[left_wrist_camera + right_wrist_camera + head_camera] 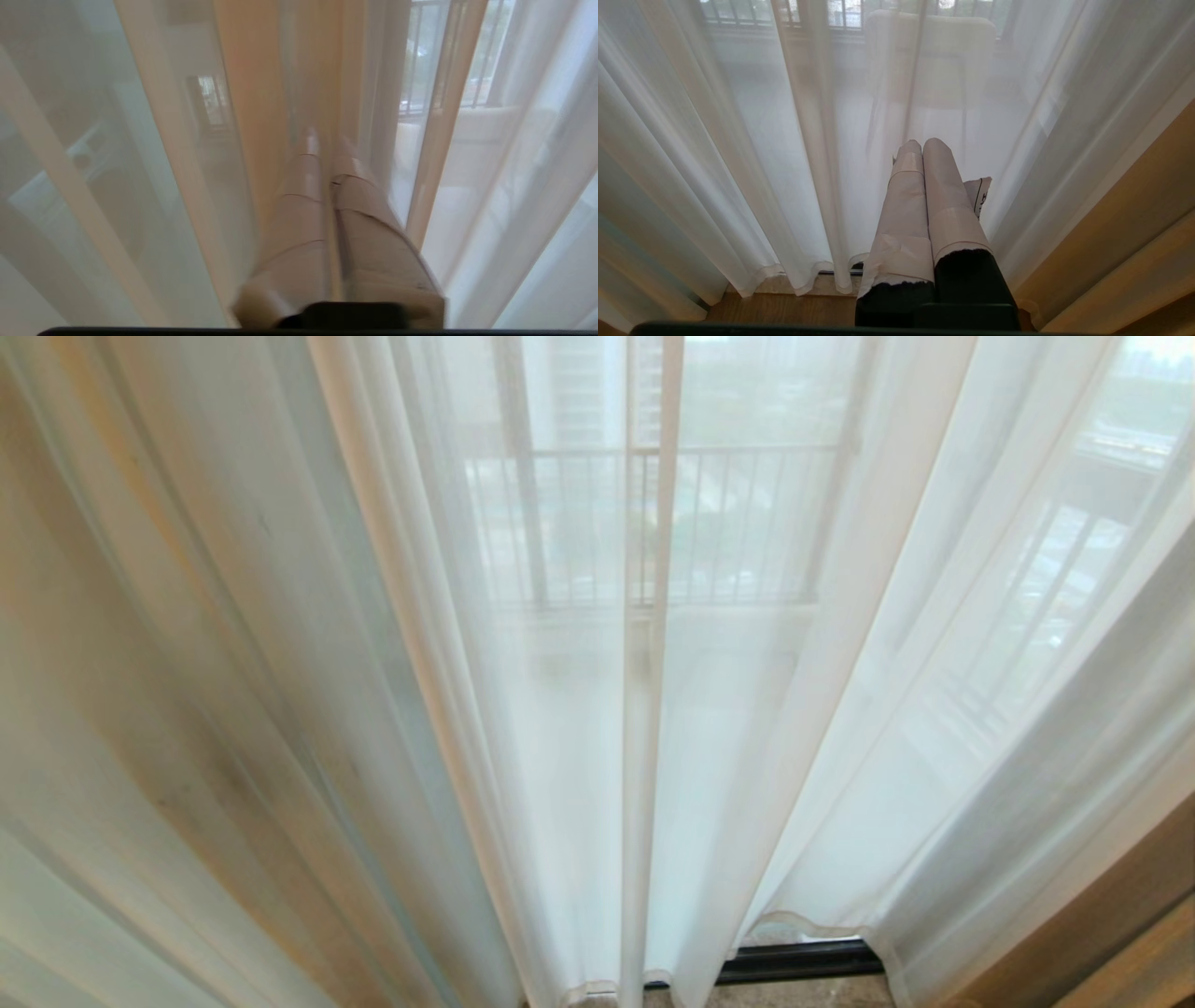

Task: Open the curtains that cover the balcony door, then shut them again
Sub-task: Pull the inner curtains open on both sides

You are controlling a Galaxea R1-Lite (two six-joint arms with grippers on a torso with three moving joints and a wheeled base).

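In the head view the curtains (523,709) hang drawn across the balcony door (803,959), whose dark bottom frame shows only below the hems; two hemmed edges meet at a narrow vertical seam near the middle, and the railing outside shows faintly through the cloth. No arm is in this view. The fabric looks thin, light and very soft, so it should slide and bunch rather than push as a sheet, and I judge the doubled hem at that seam the firmest place to take hold, pinched well above the floor. In the left wrist view the left claw (327,140), its fingers wrapped in pale tape, lies clenched with nothing visibly between the tips, pointing into the folds beside a hemmed edge (439,140); whether it touches the cloth cannot be told. In the right wrist view the right claw (924,144) is likewise clenched and empty, hanging low just before the curtains near their hems, above the wooden floor (784,310), with the thicker tan drape (1134,224) to one side. Such sheer cloth could slip from a loose pinch or snag.
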